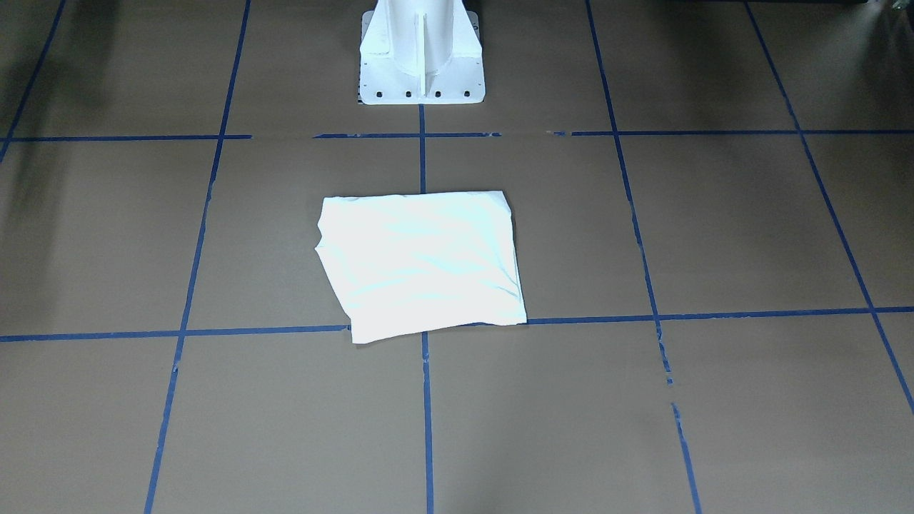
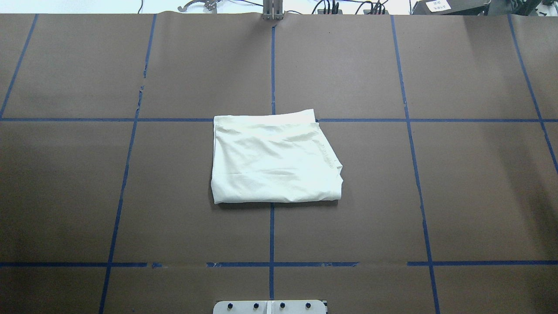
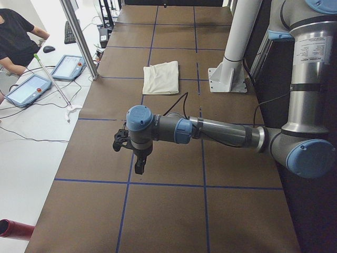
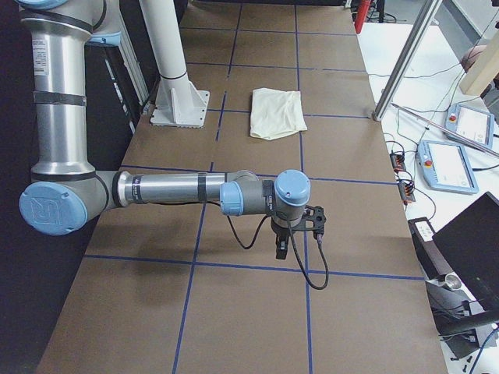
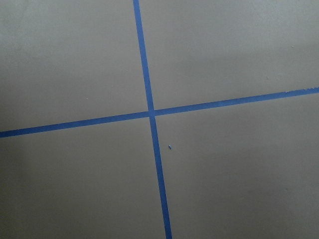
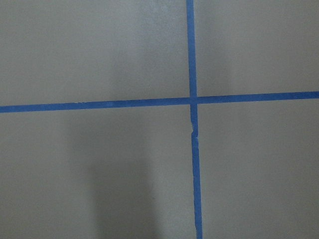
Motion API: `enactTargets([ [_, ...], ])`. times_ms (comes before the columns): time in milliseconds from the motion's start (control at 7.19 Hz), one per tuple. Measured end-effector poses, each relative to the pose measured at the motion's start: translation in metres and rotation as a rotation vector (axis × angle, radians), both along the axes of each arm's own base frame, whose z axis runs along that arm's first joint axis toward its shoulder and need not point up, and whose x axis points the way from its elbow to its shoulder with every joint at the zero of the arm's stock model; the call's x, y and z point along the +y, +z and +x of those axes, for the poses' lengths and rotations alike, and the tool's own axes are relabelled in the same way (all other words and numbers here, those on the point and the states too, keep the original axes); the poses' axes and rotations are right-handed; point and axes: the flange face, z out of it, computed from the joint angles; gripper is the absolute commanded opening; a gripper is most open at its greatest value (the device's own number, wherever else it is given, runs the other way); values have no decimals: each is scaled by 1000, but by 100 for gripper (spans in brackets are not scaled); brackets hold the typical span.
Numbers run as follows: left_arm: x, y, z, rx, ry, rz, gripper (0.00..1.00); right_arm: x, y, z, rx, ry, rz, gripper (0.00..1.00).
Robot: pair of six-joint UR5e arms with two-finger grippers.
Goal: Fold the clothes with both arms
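Left claw (image 3: 139,167), right claw (image 4: 281,249) (two) hang seemingly clear of one shirt (image 2: 274,159).

A stylised "UR" mark is seen in pale relief on the light-blue joint cap (image 4: 48,209) of the right arm (image 4: 171,189), at the lower left of the exterior right view. A white printed label (image 3: 310,52) is carried on the upright silver segment of the left arm (image 3: 221,132), at the upper right of the exterior left view; its lines are too small to be read. A white tag (image 2: 438,5) at the upper right of the overhead view is printed with marks that cannot be made out.
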Motion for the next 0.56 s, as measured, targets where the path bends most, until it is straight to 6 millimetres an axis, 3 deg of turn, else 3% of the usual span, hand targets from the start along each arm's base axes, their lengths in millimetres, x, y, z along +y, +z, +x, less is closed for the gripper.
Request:
enactTargets([
  [556, 5, 0, -1, 0, -1, 0, 100, 2, -16, 0, -5, 0, 29, 100],
])
